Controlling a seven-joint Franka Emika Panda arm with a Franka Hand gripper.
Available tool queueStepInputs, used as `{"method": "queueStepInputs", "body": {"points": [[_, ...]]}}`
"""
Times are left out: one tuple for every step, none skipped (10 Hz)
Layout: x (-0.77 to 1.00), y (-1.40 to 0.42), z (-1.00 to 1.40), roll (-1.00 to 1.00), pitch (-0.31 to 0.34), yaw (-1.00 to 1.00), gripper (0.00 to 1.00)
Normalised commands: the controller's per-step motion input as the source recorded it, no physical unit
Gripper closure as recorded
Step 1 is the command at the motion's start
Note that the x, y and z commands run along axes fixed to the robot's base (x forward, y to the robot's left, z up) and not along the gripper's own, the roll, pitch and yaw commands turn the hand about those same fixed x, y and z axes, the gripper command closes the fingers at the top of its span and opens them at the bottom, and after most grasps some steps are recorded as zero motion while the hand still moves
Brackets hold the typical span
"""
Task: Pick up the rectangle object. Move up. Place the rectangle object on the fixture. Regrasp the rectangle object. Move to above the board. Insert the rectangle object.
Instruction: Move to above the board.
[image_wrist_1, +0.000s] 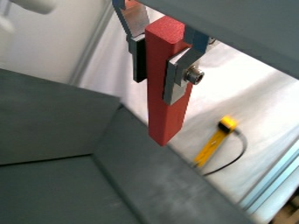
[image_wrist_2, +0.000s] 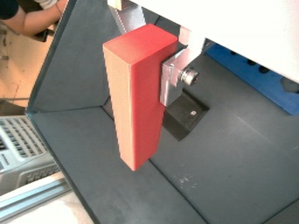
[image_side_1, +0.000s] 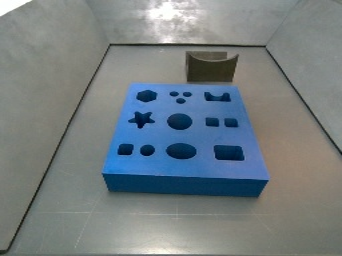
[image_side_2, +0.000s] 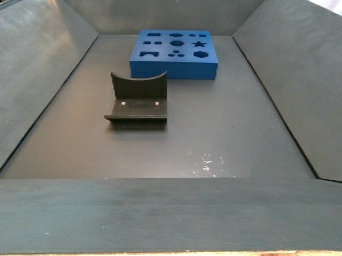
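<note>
The rectangle object (image_wrist_1: 163, 92), a long red-orange bar, is held tilted between the fingers of my gripper (image_wrist_1: 159, 68), which is shut on the bar's upper part. Both wrist views show this hold, with a silver finger (image_wrist_2: 176, 80) pressed on the bar (image_wrist_2: 135, 101). Below the bar lie the fixture's dark plate (image_wrist_2: 184, 116) and a corner of the blue board (image_wrist_2: 251, 61). In both side views the fixture (image_side_1: 210, 66) (image_side_2: 138, 103) stands bare on the grey floor beside the board (image_side_1: 185, 135) (image_side_2: 175, 53). Neither gripper nor bar appears in the side views.
Grey sloping walls (image_side_1: 54, 120) enclose the floor on all sides. A yellow-tipped cable (image_wrist_1: 216, 140) lies outside the wall on a white surface. A grey ribbed object (image_wrist_2: 17, 144) sits beyond the wall.
</note>
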Motion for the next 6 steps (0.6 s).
{"method": "queueStepInputs", "body": {"points": [[-0.25,-1.0,-0.16,-1.0,-0.023,-0.12,1.0],[-0.26,-1.0,-0.15,-1.0,-0.026,-0.11,1.0],[-0.29,-1.0,-0.15,-1.0,-0.02,-0.12,1.0],[-0.31,-1.0,-0.15,-1.0,-0.022,-0.12,1.0],[-0.31,-0.91,-0.13,-1.0,-0.02,-0.12,1.0],[-0.23,-0.6,-0.09,-1.0,-0.019,-0.12,1.0]]}}
